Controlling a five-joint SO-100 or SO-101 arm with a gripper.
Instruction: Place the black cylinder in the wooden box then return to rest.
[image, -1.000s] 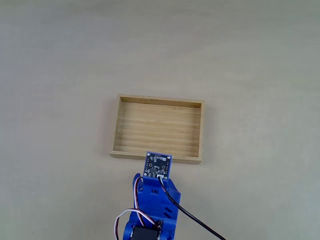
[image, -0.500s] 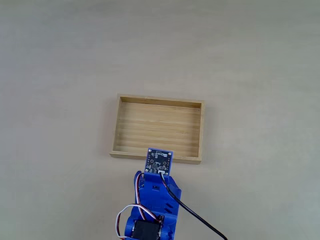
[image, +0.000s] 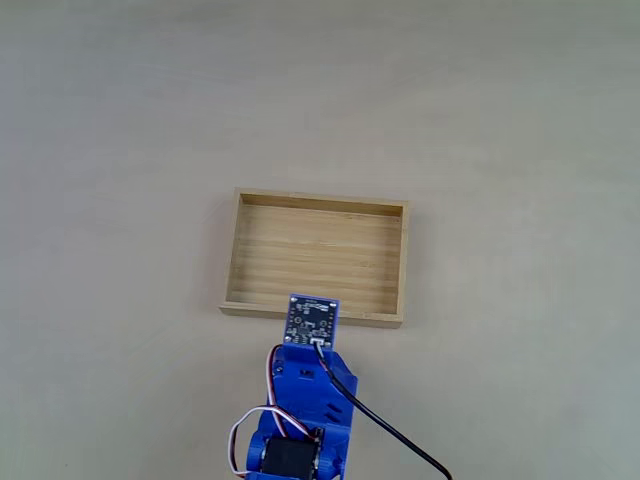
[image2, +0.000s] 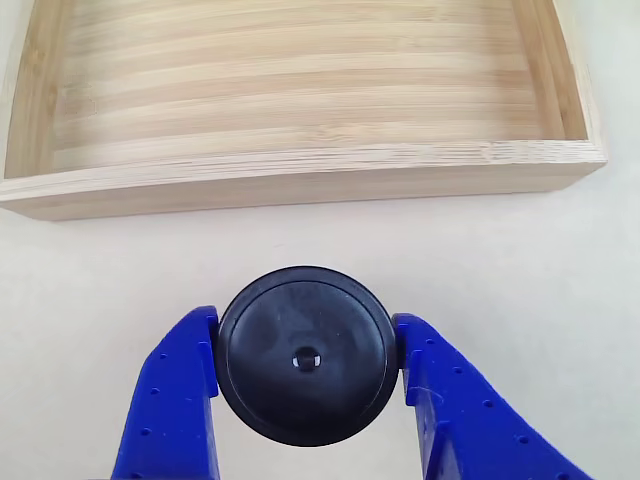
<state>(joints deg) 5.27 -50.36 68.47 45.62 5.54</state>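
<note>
A: We log the black cylinder (image2: 305, 355) gripped between the two blue fingers (image2: 170, 400), one pad against it at 9 o'clock and the other at 3 o'clock. In the other view it sits short of the wooden box (image2: 300, 175), whose near wall lies at 12 o'clock from it with a strip of bare bench (image2: 560, 260) between.

B: Agreed. In the fixed view the gripper (image: 311, 330) hides under its circuit board (image: 312, 320) at 6 o'clock of the wooden box (image: 316, 205), overlapping the near wall.

A: Risks we judge from here: if the carry height is too low, the cylinder's underside may clip the near wall and tip or push the box.

B: Also the grip is on a round side, so contact is narrow; a knock could rotate it out. An early release would drop it on the bench, outside.
</note>
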